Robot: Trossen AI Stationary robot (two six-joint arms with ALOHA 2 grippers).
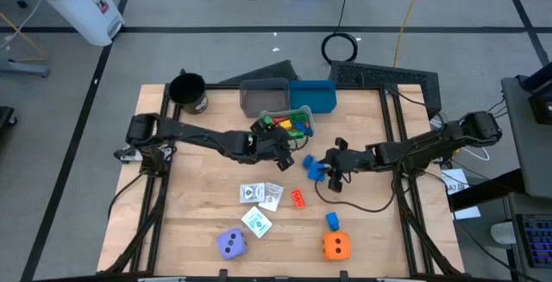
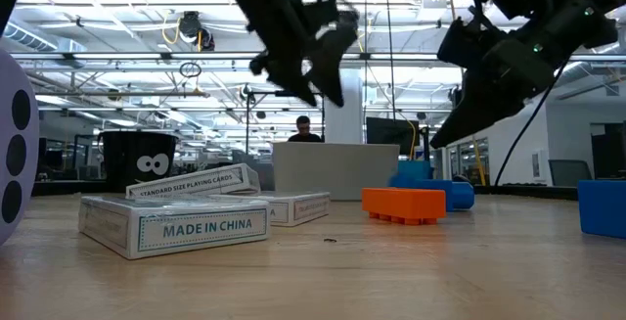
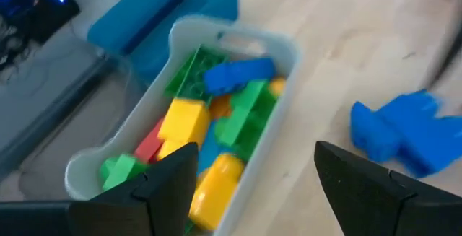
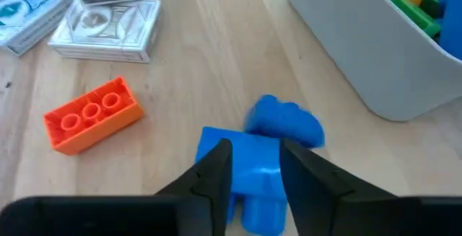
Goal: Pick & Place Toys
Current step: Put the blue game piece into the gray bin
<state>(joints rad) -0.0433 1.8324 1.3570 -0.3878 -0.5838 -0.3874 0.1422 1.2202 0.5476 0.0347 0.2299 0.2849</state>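
My right gripper [image 4: 254,165] hangs a little above a blue block [image 4: 249,156] that lies on the table next to a second, rounded blue block [image 4: 287,120]. Its fingers stand a narrow gap apart, and in the low view it [image 2: 438,136] is clear of the blue blocks [image 2: 430,195]. My left gripper [image 3: 253,171] is open and empty above the near end of a small pale bin [image 3: 289,48] filled with green, yellow, blue and red blocks [image 3: 184,120]. An orange brick [image 1: 297,198], card packs [image 1: 259,194], a blue block [image 1: 332,221], a purple die [image 1: 231,244] and an orange die [image 1: 336,246] lie on the table.
A black cup [image 1: 188,92], a grey bin [image 1: 263,97] and a blue bin [image 1: 312,95] stand along the far edge. The two grippers are close together at the table's middle [image 1: 302,157]. A cable [image 1: 362,203] trails on the table under my right arm.
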